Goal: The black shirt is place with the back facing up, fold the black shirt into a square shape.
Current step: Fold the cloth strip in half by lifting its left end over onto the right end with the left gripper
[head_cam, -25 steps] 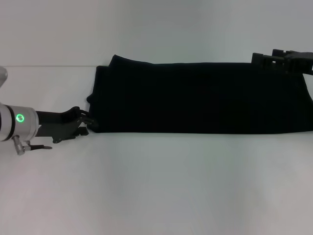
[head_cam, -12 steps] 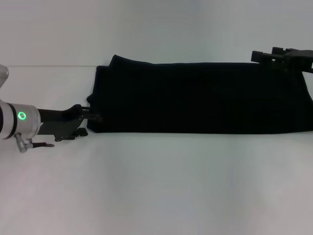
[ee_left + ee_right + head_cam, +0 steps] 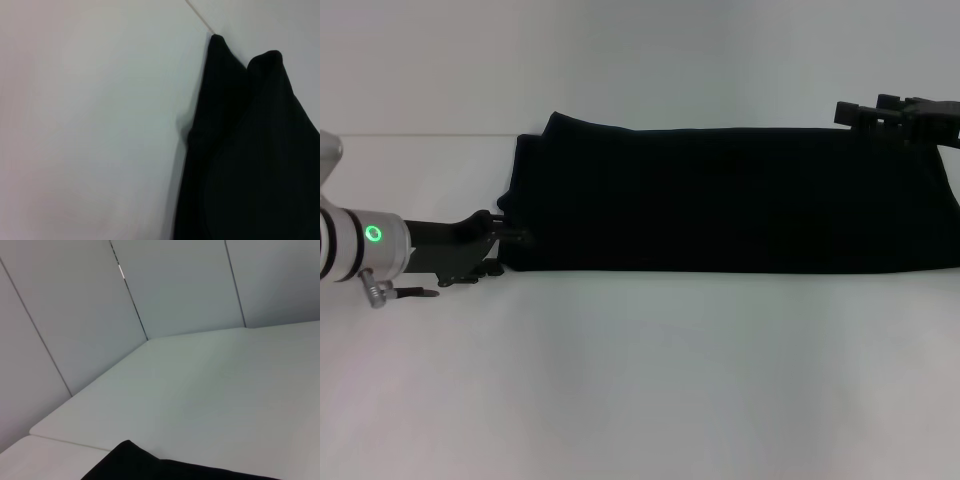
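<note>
In the head view the black shirt point(image 3: 730, 200) lies as a long folded band across the upper middle of the pale white surface point(image 3: 650, 380), the left gripper point(image 3: 505, 245) at its left end and the right gripper point(image 3: 855, 113) at its upper right corner; whether either's fingers are spread or pinching cloth, I cannot tell. The left wrist view shows the shirt's rumpled edge point(image 3: 250, 150) filling the right of the frame against bare surface point(image 3: 90, 120). The right wrist view shows a strip of shirt point(image 3: 150, 465) at the bottom edge, the surface point(image 3: 210, 385) beyond, and grey wall panels point(image 3: 175, 285) across the top.

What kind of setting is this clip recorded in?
Probably a lab test cell: a bare white table, plain grey wall panels, and only the black shirt between the left gripper and right gripper.
</note>
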Controlling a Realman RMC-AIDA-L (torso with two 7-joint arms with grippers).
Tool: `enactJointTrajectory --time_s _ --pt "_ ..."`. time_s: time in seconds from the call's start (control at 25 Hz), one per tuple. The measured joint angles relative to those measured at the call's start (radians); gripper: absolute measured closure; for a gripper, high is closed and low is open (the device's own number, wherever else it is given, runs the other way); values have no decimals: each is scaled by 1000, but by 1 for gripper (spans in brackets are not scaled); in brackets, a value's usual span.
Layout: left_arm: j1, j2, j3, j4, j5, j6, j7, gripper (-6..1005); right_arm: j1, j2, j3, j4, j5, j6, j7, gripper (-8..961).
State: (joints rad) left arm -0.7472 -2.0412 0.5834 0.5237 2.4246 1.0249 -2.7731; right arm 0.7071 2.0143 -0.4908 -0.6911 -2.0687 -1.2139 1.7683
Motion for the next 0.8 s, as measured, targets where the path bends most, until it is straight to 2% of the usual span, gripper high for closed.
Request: enactJointTrajectory --time_s 0.8 --pt "-12 3 3 -27 7 -29 0 360 0 0 -2 2 1 -4 -1 71"
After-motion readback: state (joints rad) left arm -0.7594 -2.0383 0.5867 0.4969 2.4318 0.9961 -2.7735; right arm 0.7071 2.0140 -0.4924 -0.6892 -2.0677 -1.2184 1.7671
